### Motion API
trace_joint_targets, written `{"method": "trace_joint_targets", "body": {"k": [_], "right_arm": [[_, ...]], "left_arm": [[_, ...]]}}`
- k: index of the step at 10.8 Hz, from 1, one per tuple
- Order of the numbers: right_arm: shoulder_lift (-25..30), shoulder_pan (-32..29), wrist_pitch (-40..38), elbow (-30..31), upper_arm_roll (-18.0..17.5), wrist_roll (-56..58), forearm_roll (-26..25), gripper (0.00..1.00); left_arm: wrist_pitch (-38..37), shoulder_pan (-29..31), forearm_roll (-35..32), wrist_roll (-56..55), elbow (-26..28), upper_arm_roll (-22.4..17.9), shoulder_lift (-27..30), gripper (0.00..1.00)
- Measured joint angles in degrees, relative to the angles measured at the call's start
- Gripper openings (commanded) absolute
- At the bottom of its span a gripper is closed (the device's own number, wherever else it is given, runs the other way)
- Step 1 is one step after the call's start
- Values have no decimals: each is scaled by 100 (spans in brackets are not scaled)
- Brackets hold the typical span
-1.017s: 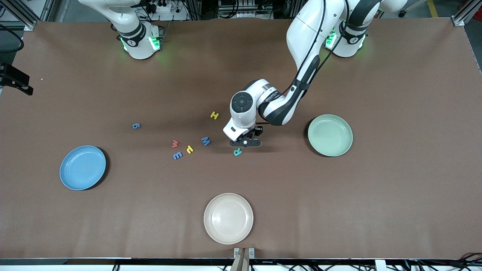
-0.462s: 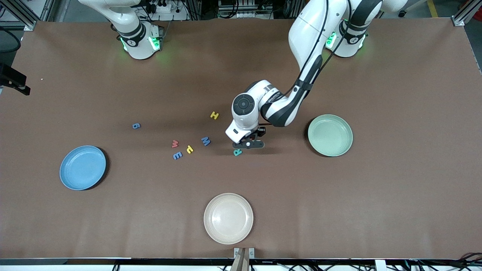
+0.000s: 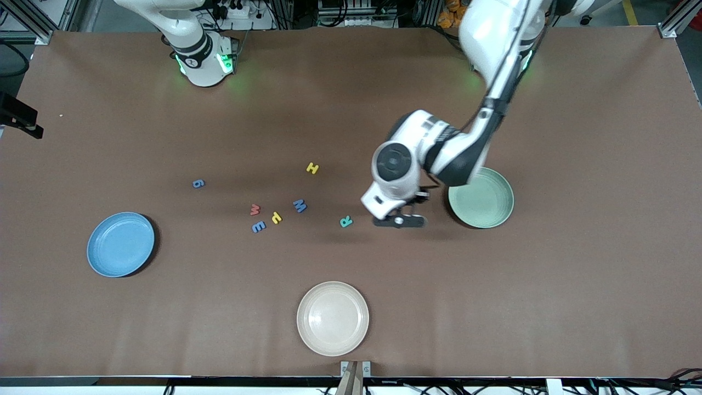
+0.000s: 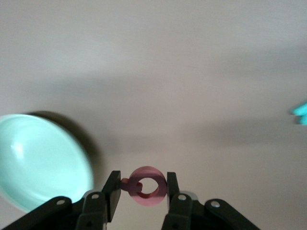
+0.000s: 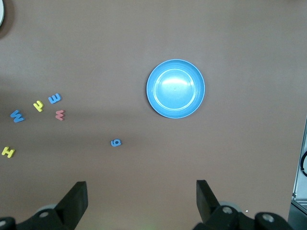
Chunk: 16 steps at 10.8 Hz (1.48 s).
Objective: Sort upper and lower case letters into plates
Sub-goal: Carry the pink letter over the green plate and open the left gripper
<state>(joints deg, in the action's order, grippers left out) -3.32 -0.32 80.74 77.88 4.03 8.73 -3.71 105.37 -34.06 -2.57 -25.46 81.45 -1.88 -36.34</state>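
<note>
**Q:** How far along is the sorting?

**A:** Barely begun, by my reading. Both task plates look empty. The blue plate [image 3: 120, 244] lies toward the right arm's end of the table, and the mint green plate [image 3: 481, 197] toward the left arm's end. A cream-white plate [image 3: 333, 318] near the table's front edge is empty too.

**Q:** Is any letter on the move?

**A:** Yes, one. The left gripper [image 3: 399, 221] hangs over bare table just beside the green plate, its fingers clamped on a small pink-red letter [image 4: 146, 186] with a round loop; which letter it is, I cannot tell.

**Q:** And the rest?

**A:** Seven lie loose around the table's middle: a teal R [image 3: 346, 221], a blue M [image 3: 299, 206], a yellow H [image 3: 312, 168], a small yellow letter [image 3: 276, 218], a blue E [image 3: 258, 226], a red w [image 3: 255, 209] and a blue g [image 3: 198, 183], which lies apart toward the blue plate.

**Q:** The other arm?

**A:** It waits. The right gripper [image 5: 141, 203] is high over the table with its fingers wide apart, holding nothing.
</note>
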Motion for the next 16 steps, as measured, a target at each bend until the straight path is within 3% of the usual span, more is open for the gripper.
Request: {"method": "trace_joint_targets", "body": {"k": [3,5,9,10,12,13,14,16], "right_arm": [[-2,-2,-1,-2,-2,0,0,100],[-2,-3,-1,-3,-3,0,0,100],[-2,-3,-2,-4,-6,0,0,100],[-2,-3,-2,-4,-6,0,0,100],[-3,-3,-2,-4,-7,0,0,100],[-6,-3,-2,-4,-6,0,0,100],[-34,-3,12,2,-6,0,0,100],[-337,-4,487,42,-8,0,-2,100]], "left_arm": [[-131,1343,-64,1950,156,-7,229,22],[12,1902,-119,2596,394,28,229,22],[256,1956,317,2532,1065,163,208,22],[309,1959,403,2491,1242,162,199,35],[366,1962,475,2243,1484,162,194,38],[386,1962,497,2128,1568,163,194,90],[403,1962,503,2077,1604,163,194,100],[421,1955,521,1752,1616,170,197,100]]}}
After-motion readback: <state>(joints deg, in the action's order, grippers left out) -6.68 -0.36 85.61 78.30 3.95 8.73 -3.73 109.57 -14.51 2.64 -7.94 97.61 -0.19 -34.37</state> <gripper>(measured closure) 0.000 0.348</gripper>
